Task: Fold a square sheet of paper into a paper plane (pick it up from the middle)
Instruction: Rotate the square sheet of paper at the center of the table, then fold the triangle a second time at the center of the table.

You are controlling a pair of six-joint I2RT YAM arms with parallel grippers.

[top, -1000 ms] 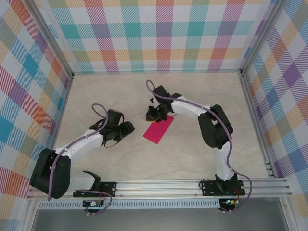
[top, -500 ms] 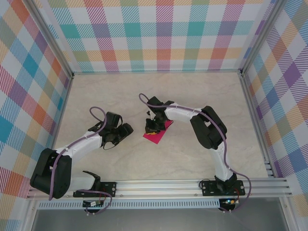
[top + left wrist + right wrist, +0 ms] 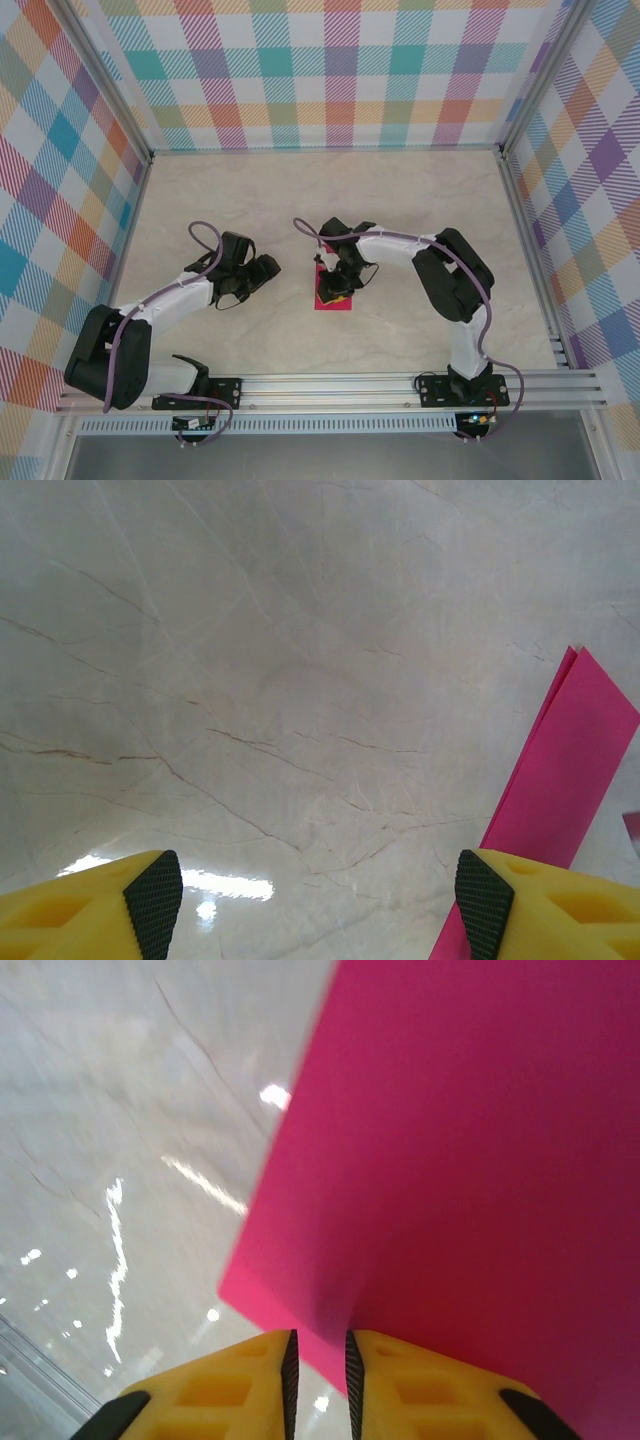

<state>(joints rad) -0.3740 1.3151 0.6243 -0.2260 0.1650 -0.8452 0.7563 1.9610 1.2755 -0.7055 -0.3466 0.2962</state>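
**Top external view.** Magenta-pink sheet of paper (image 3: 325, 302), thin and folded to a narrow oblong, lies near the middle of the pale marble-patterned tabletop (image 3: 240, 190). My right gripper (image 3: 338, 288) is directly over its near part and hides some of that part. My left gripper (image 3: 268, 271) is beside the paper on its left, apart from it. I judge that the left gripper is kept clear so the right can work the fold alone. No dart outline or sharp point shows, so the plane is not yet formed.

**Left wrist view.** My left gripper (image 3: 320, 905) is spread wide and grasps nothing. Its black pads (image 3: 155, 900) are well apart with bare tabletop (image 3: 250, 680) between them. The paper (image 3: 565, 780) lies flat at the right, just beside my right-hand finger, with two layers visible at its far corner. I judge this gripper is placed to come in and pin or take that edge when needed.

**Right wrist view.** The fingers of my right gripper (image 3: 318, 1360) are drawn nearly together, leaving a slim slot. The paper (image 3: 480, 1160) runs down into that slot, but the fingers do not pinch its edge. Tabletop (image 3: 110, 1130) shows to the left. I judge that an edge hold would let me steer the flap toward the next crease.
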